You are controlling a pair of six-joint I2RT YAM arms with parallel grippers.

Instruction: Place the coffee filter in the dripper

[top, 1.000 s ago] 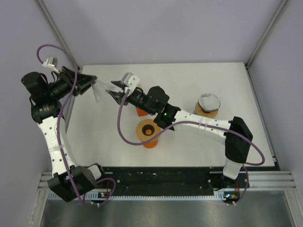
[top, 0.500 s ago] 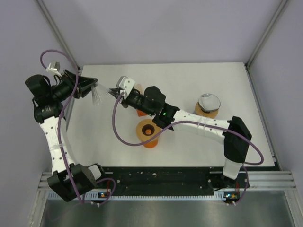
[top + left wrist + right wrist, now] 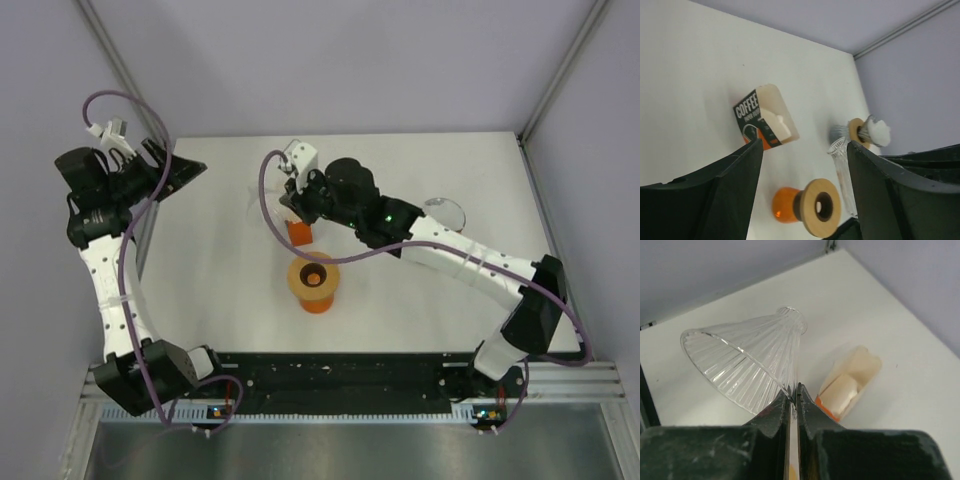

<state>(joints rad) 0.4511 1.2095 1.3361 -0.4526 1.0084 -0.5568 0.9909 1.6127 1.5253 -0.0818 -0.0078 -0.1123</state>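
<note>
The coffee filter [image 3: 745, 360], a thin see-through ribbed cone, is changing hands. A second ago the left end effector [image 3: 805, 147] was gripping it out at the left of the white tabletop [image 3: 220, 290] while the right one was reaching in with its jaws apart. Half a second ago the right jaws were closing on it. Now the right end effector [image 3: 794, 392] is clenching the cone by the edge of its wide rim, holding it in the air with the narrow neck pointing away from the fingers. The left end effector is standing released, jaws wide with nothing between them, and is drawing back from the cone.

The right arm is also carrying the cone in from the left, so it is now hanging over the small orange cardboard carton [image 3: 298, 232] with cream paper inside, which is lying directly beneath the fingers.

For the task, this looks like the transfer done and the carry under way. The dripper [image 3: 313, 280], a small orange tapered vessel with a tan ring rim and a dark centre hole, is standing below the right end effector and a little nearer the arm bases, mouth up and not yet filled. The cone is probably needing to turn neck-down before being lowered in, and a thin rim pinch may be letting it swing.
</note>
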